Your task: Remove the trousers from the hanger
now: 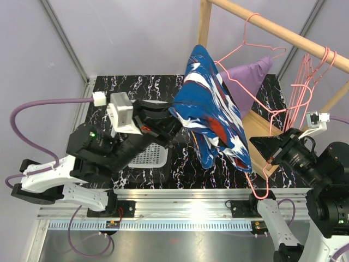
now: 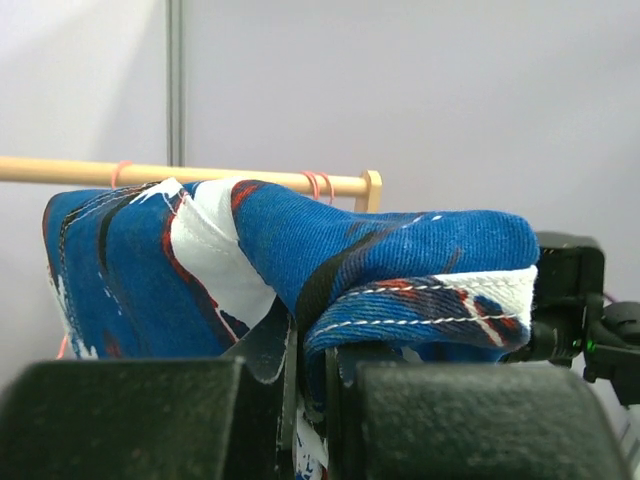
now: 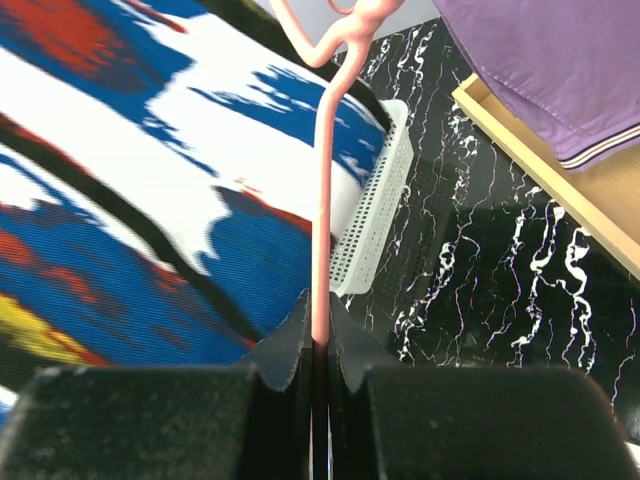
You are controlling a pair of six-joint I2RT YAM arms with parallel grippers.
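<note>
Now, left gripper [image 2: 310, 375]: pinching a fold of ribbed blue trousers [image 2: 400, 250], held up over the bench [image 1: 120, 87].
Right gripper [image 3: 320, 345]: clamped on the thin pink wire hanger [image 3: 323, 200].
Purple trousers [image 1: 248, 82]: smooth, draped behind, near the rail [image 1: 272, 27].

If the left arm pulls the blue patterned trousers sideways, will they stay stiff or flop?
Probably floppy: the blue trousers fold and drape around the left gripper. They look like thick ribbed cloth, so likely not slippery. The thin pink hanger, pinched by the right gripper, may flex.
</note>
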